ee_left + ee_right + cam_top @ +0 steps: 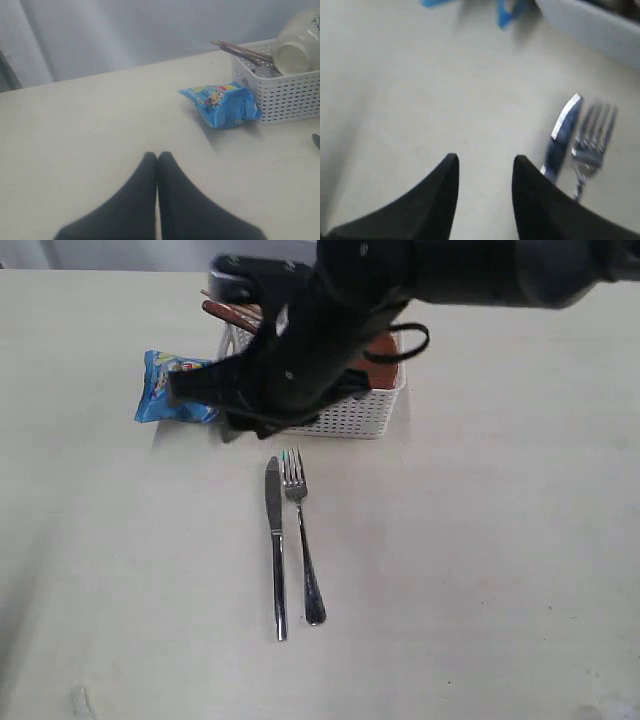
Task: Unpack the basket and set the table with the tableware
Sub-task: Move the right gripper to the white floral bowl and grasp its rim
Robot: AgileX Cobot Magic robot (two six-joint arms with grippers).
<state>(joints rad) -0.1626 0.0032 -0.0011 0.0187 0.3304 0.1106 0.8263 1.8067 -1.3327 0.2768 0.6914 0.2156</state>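
Looking at the exterior view, I find the knife [276,545] and the fork [302,540] lying side by side on the surface [480,570], a little below the middle of the frame. There is a narrow gap between them. Their handles point to the lower edge, and the blade tip and the tines point up toward the basket [365,418].

The basket stands in the upper middle, and the dark right arm [330,330] covers a large part of it. A brown plate [385,348] shows inside at its right end. In the left wrist view the chopsticks [242,51] stick out over the basket's rim, and the pale bowl [297,47] lies on its side in the basket. A blue crisp bag [165,390] lies just beside the basket, on its left in the exterior view.

The right gripper [485,162] has its jaws apart with nothing between them. It hangs over bare surface, with the knife and fork near one finger. The left gripper [157,155] is closed and empty, its fingers pressed together above the surface, well apart from the bag.
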